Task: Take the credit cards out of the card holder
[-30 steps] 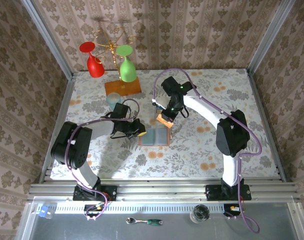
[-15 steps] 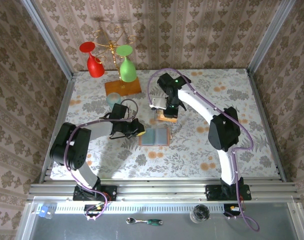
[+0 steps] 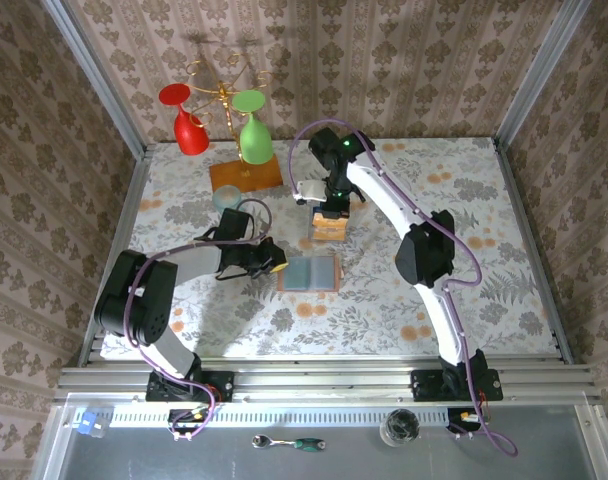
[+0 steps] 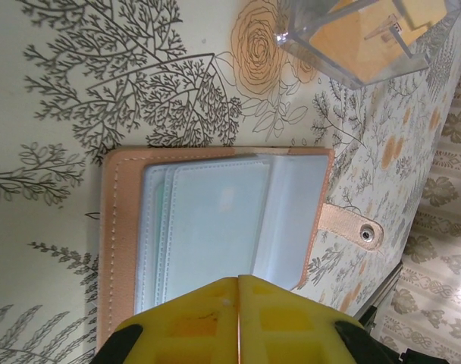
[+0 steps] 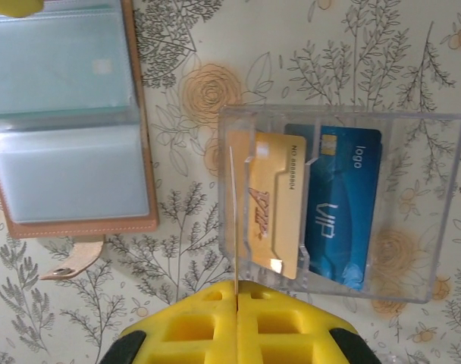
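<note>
Cream floral table [image 3: 464, 200] with the card holder [image 3: 310, 273] lying flat and open around the middle, blue-grey sleeves facing up.

Left gripper [image 4: 238, 282] is at the card holder's left edge. Its yellow fingers are pressed fully together with nothing between them, tips over the leather border. Can't tell if they're actually touching it.

Just past the card holder's far edge sits a clear plastic box [image 5: 412, 189], not touching it. The right gripper [image 5: 236, 287] is over that box with its fingers closed up too. A thin pale line runs edge-on from the seam into the box, and honestly I can't say whether that's a card.

Two credit cards are in the box, an orange-tan one [image 5: 272, 205] and a blue one [image 5: 340, 205]. More teal cards [image 4: 215, 227] are tucked in the card holder's sleeves. The snap tab [image 4: 352, 227] sticks off one edge.
</note>
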You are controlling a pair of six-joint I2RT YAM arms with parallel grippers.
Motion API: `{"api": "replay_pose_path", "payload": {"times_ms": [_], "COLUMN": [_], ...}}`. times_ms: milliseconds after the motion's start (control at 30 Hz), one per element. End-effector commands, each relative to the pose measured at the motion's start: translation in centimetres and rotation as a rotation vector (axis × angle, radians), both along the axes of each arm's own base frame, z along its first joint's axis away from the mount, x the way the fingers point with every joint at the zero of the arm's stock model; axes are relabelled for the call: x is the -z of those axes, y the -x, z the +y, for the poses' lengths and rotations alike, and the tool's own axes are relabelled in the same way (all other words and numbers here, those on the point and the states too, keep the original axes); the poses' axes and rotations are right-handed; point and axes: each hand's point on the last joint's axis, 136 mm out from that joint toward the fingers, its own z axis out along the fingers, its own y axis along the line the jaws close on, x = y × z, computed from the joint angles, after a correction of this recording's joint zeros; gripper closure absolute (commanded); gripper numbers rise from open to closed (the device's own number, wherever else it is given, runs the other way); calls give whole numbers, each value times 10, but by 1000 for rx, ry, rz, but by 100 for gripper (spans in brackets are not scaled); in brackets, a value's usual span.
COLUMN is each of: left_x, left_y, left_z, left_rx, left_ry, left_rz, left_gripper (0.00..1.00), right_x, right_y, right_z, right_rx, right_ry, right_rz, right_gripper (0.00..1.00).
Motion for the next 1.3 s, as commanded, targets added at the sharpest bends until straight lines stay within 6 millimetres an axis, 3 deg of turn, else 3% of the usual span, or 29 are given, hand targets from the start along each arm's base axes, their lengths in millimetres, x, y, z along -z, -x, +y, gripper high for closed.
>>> {"api": "replay_pose_path", "payload": {"times_ms": [0, 400, 900, 1067, 1267], "left_x": [-7, -5, 2, 3, 3], "left_y": [1, 2, 5, 5, 5], "left_z": [3, 5, 7, 7, 7], "left_rx": [-4, -1, -9, -9, -10], "left_ry": [-1, -14, -16, -17, -16], "left_rz": [-12, -1, 10, 13, 12], "left_gripper": [92, 92, 92, 92, 92], "right_x": [5, 21, 42, 48, 40], "right_y": [3, -25, -31, -30, -33], "right_z": [-9, -4, -2, 0, -3], "right_rx": [-13, 16, 17, 24, 47], "right_ry": [27, 21, 34, 40, 56], "right_rz": [47, -18, -3, 4, -25], "right_gripper": [100, 100, 100, 92, 85]}}
